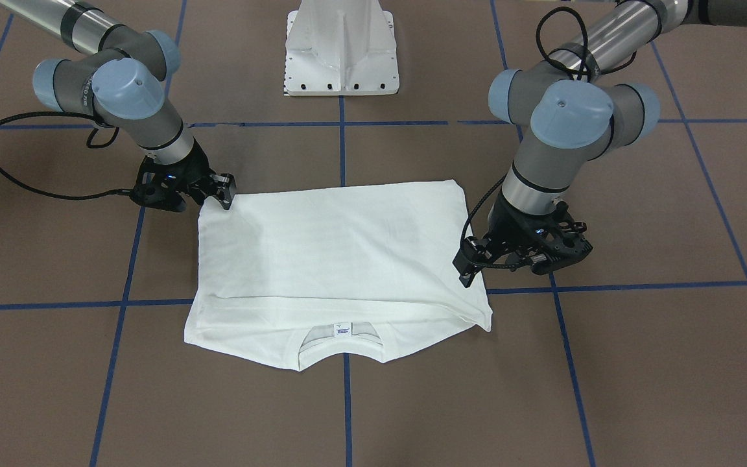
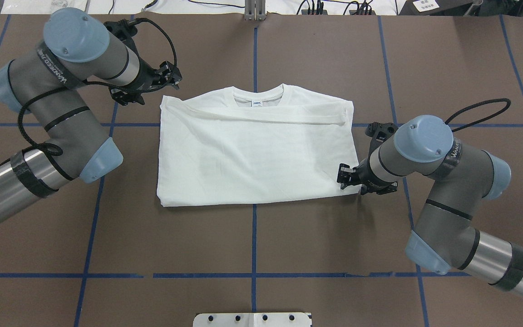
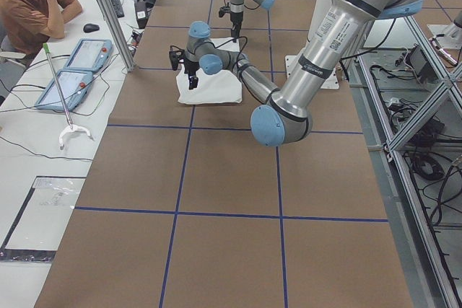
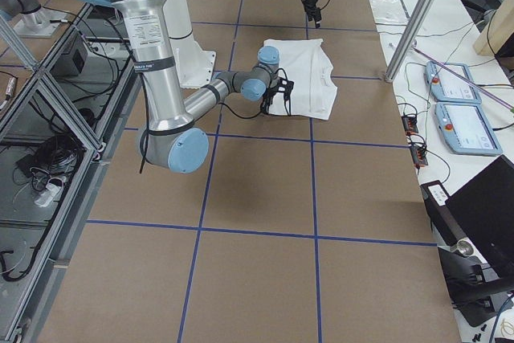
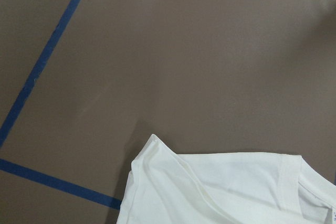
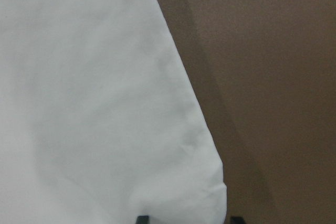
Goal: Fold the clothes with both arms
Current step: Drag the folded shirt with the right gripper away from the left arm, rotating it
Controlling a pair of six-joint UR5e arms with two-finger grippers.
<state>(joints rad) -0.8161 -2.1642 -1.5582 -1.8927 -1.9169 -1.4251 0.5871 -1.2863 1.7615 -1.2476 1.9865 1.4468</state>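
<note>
The clothes are one white shirt (image 1: 334,253) (image 2: 252,154), lying flat in a folded rectangle on the brown table. Its collar and small blue-white tag (image 1: 342,331) (image 2: 257,103) are at the far edge from the robot. My left gripper (image 2: 173,76) (image 1: 466,266) hovers just outside the collar-end left corner (image 5: 152,142); it looks open and holds nothing. My right gripper (image 2: 344,175) (image 1: 225,192) is low at the shirt's near right corner (image 6: 218,182) and open. Its fingertips (image 6: 142,217) stand either side of that corner.
The white pedestal base (image 1: 341,52) (image 2: 252,320) stands at the robot's edge of the table. Blue tape lines (image 2: 254,236) grid the brown surface. A seated person (image 3: 32,5) and teach pendants (image 3: 76,70) (image 4: 458,102) are on the side desk beyond an aluminium post (image 3: 108,12).
</note>
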